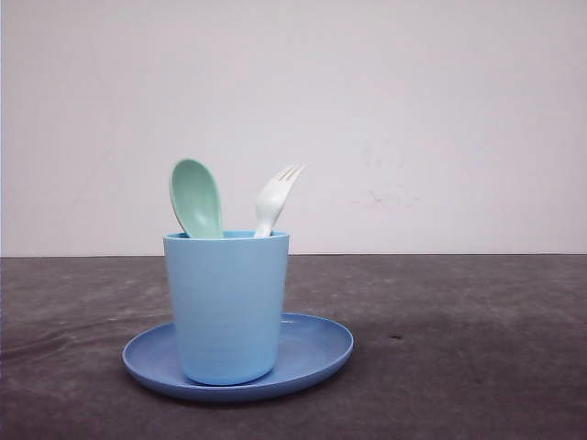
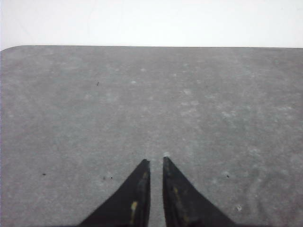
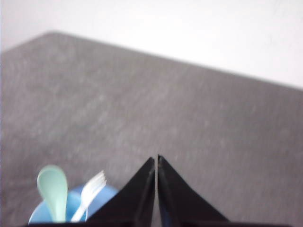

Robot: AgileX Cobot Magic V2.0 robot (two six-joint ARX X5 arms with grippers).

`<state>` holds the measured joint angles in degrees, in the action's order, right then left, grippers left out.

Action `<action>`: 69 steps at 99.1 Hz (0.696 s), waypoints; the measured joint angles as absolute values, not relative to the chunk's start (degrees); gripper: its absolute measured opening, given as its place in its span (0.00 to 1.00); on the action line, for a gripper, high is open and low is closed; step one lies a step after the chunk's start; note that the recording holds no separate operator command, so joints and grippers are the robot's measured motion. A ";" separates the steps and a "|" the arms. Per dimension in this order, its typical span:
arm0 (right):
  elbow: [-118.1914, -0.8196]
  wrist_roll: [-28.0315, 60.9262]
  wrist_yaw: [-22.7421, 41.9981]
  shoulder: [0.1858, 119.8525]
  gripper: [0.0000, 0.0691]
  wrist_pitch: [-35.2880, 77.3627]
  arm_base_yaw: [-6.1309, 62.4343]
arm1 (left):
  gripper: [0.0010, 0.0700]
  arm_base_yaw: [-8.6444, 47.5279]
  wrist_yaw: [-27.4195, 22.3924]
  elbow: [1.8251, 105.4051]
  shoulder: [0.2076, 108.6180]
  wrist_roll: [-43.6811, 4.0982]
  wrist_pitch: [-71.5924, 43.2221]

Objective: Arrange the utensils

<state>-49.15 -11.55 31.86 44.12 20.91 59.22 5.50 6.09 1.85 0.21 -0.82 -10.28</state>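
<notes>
Inside light blue plastic cup point(image 1: 227, 307), mint-green spoon point(image 1: 195, 199) and white fork point(image 1: 275, 199) stand upright, nearer right gripper point(image 3: 156, 158); both it and left gripper point(image 2: 156, 161) closed, empty.

Dark grey, slightly mottled matte tabletop point(image 1: 459, 367) with a plain white wall behind it. Only thing sitting straight on it is a round blue plastic plate point(image 1: 316, 353); the table runs bare well out to the right of the plate, apart from a tiny dark speck near its right rim.

Soft even light, slightly blurred views.
</notes>
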 joint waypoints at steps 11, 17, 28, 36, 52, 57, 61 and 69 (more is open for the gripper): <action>-49.15 -7.27 28.08 44.12 0.01 16.95 52.99 | 0.02 5.50 6.09 1.85 0.21 -0.82 -10.28; -49.15 -5.63 24.05 44.12 0.01 15.90 48.29 | 0.02 5.50 6.09 1.85 0.21 -0.82 -10.28; -49.15 -3.84 16.40 44.12 0.01 15.40 38.13 | 0.02 5.50 6.09 1.85 0.21 -0.82 -10.28; -49.15 -3.22 12.53 44.12 0.01 15.44 30.22 | 0.02 5.50 6.09 1.85 0.21 -0.82 -10.28; -47.29 -2.76 4.84 42.00 0.01 15.20 15.16 | 0.02 5.50 6.09 1.85 0.21 -0.82 -10.28; -45.67 -2.72 4.25 40.51 0.01 15.20 11.35 | 0.02 5.50 6.09 1.85 0.21 -0.82 -10.28; -44.16 -2.72 4.12 39.27 0.01 15.03 8.64 | 0.02 5.50 6.09 1.85 0.21 -0.82 -10.28; -39.99 -2.70 4.08 36.32 0.01 13.30 4.14 | 0.02 5.50 6.09 1.85 0.21 -0.82 -10.28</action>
